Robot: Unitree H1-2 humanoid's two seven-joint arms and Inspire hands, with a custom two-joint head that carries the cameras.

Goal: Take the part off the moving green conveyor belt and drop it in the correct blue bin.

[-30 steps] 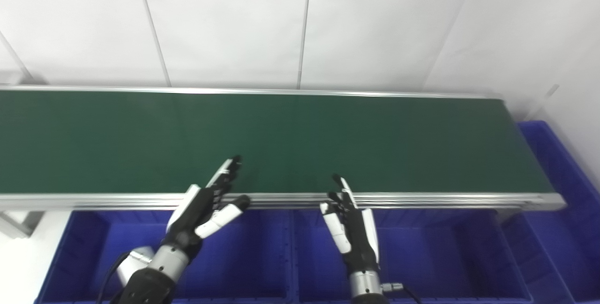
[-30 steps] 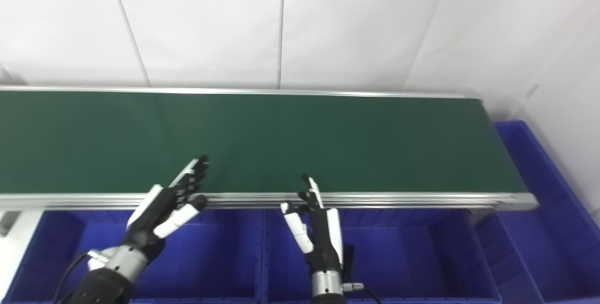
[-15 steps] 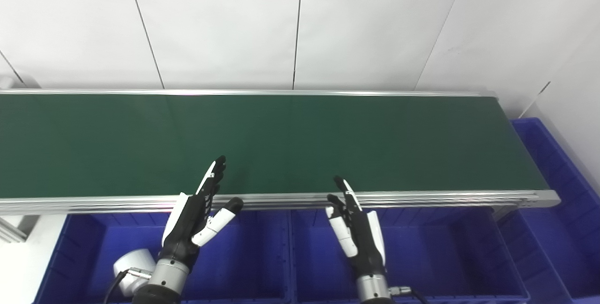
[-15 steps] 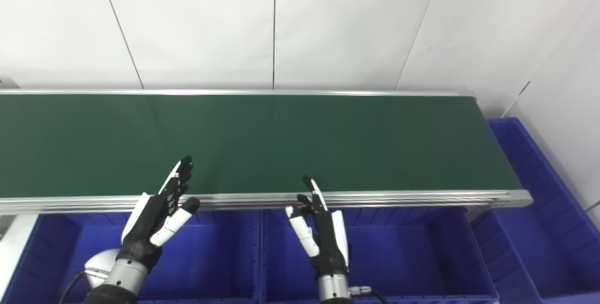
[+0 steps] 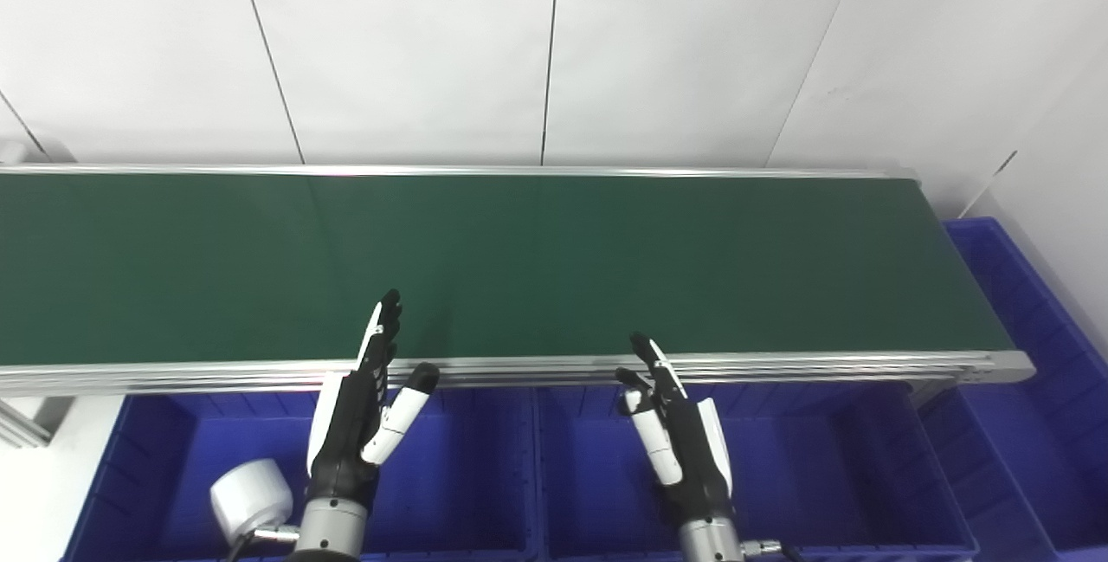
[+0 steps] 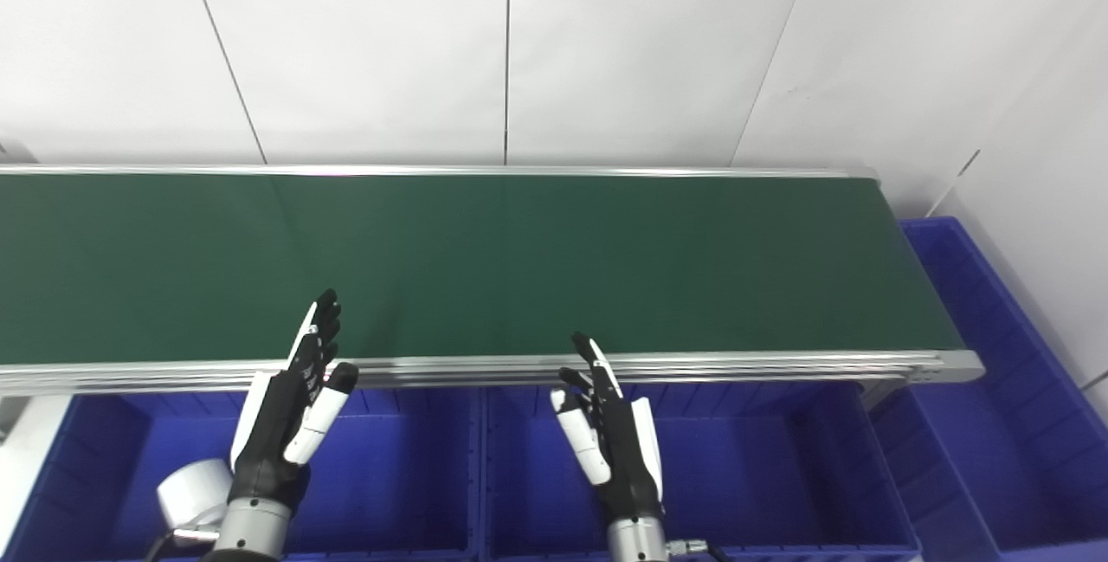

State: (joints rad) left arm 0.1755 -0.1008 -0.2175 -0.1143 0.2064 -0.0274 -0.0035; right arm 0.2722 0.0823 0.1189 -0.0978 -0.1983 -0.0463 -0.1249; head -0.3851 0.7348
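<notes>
A: What do we have in front of us?

B: A long green conveyor belt (image 5: 554, 268) with silver side rails, running left to right under a white panelled wall (image 5: 554, 42). Along its near edge we see a row of blue bins (image 5: 467, 475), and one more blue bin (image 5: 1030, 371) sits past the belt's right end.

A: And the part we are meant to pick?

B: We cannot see any part on the belt, but a white one lies in the left bin.

A: Our hands?

B: Our left hand (image 5: 359, 419) is raised over the left bin, fingers straight and together, pointing up toward the belt so their tips overlap its near rail, thumb spread to the side. It is released and holds nothing. Our right hand (image 5: 679, 445) stands over the middle bin, edge-on to us, fingers extended upward and slightly apart, likewise empty and touching nothing we can make out
</notes>
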